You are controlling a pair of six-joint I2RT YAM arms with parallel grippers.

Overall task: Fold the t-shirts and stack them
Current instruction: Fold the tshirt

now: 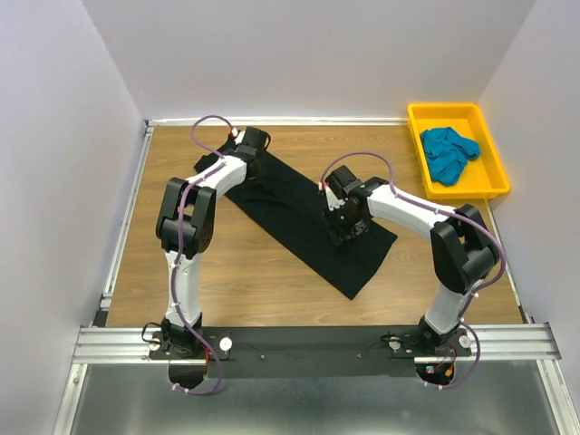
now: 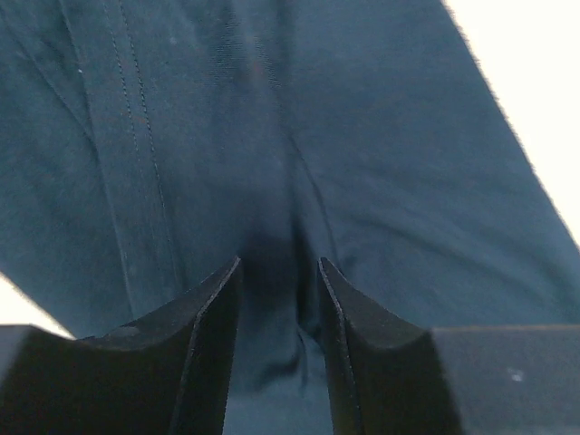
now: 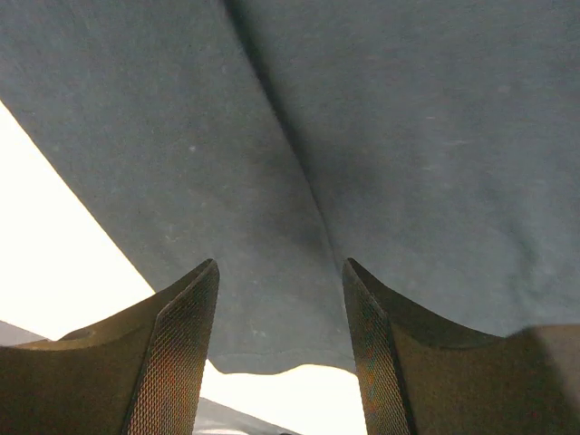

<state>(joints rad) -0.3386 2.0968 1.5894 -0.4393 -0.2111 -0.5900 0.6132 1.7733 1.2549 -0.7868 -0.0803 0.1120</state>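
White walls box a wooden bench [image 1: 245,272]. The black t-shirt [image 1: 299,213] runs from 10 to 4 o'clock, the teal t-shirt [image 1: 449,152] at 2. The left tool [image 2: 279,272] hangs part open over cloth; the right tool [image 3: 281,272] gapes over the hem: clamp with both, then lift both evenly.

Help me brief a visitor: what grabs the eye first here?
A black t-shirt, folded into a long strip, lies diagonally across the table, with the left end effector down at its far-left end and the right end effector toward its near-right end. A crumpled teal-blue t-shirt sits in the yellow tray at the far-right corner.
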